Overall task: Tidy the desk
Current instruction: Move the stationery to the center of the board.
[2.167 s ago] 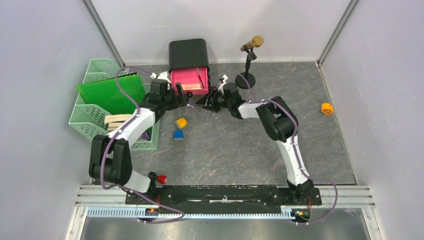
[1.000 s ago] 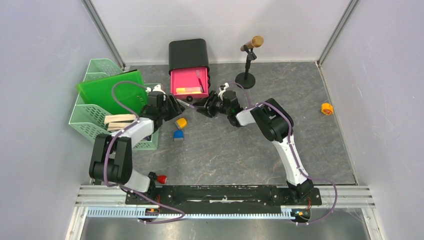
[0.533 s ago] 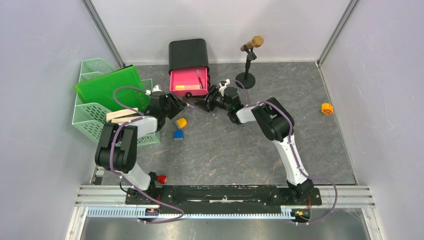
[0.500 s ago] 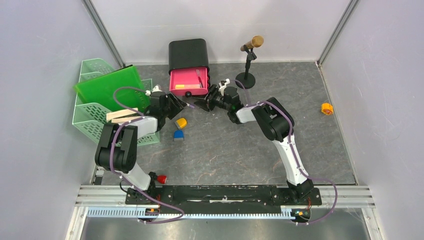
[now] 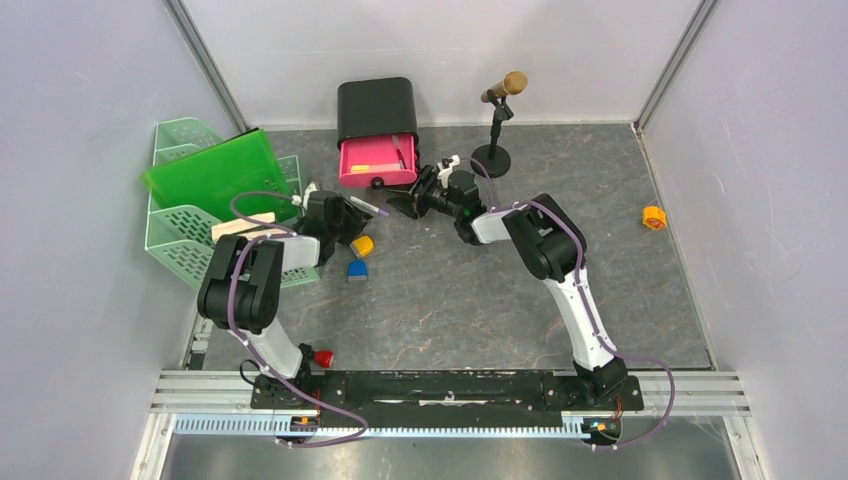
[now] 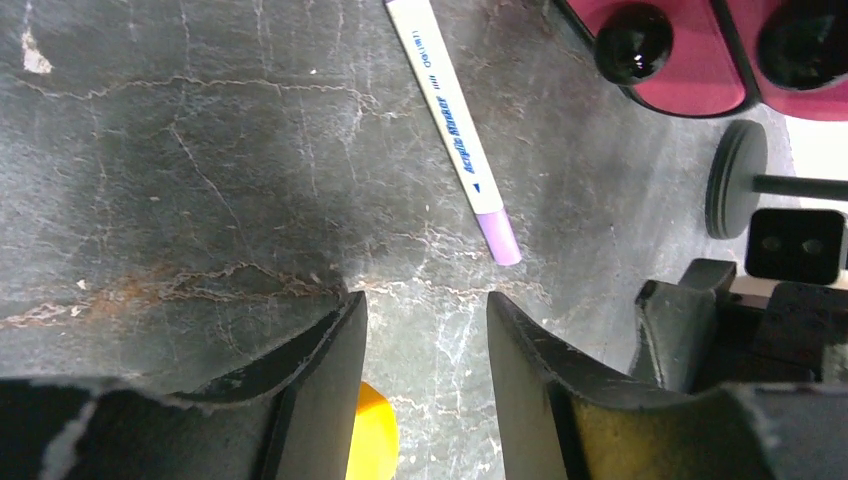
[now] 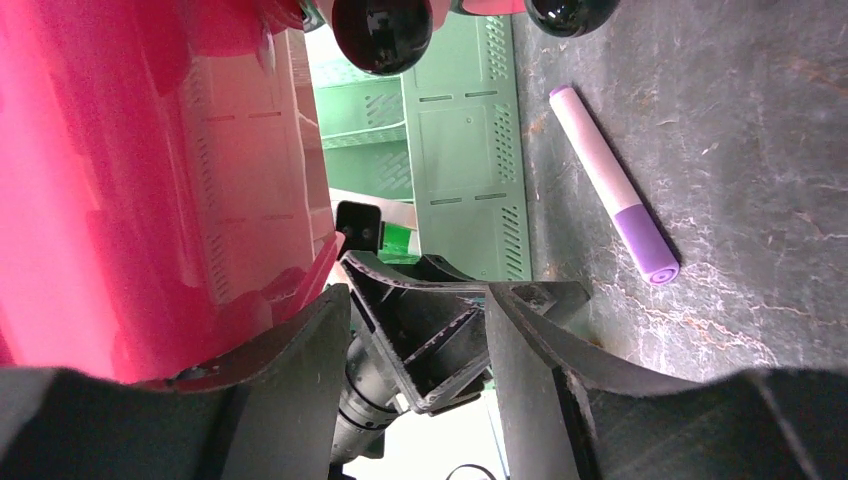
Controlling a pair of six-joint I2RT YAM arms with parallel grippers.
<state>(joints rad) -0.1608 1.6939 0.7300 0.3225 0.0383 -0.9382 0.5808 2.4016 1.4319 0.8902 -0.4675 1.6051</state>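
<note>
The left gripper (image 6: 425, 330) and right gripper (image 7: 418, 320) hover with jaws parted and empty over the desk (image 5: 450, 290), a purple-capped marker (image 6: 455, 130) lying between them near the pink drawer (image 7: 150, 150)

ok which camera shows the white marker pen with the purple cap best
The left wrist view: the white marker pen with the purple cap lies large and sharp on the dark marbled desk, print legible. The right wrist view shows the pen smaller, print unseen; the top view only a thin sliver.

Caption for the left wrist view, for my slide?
Open, empty left jaws above the marbled desk, a purple-capped acrylic marker lying just ahead near the pink drawer front.
</note>
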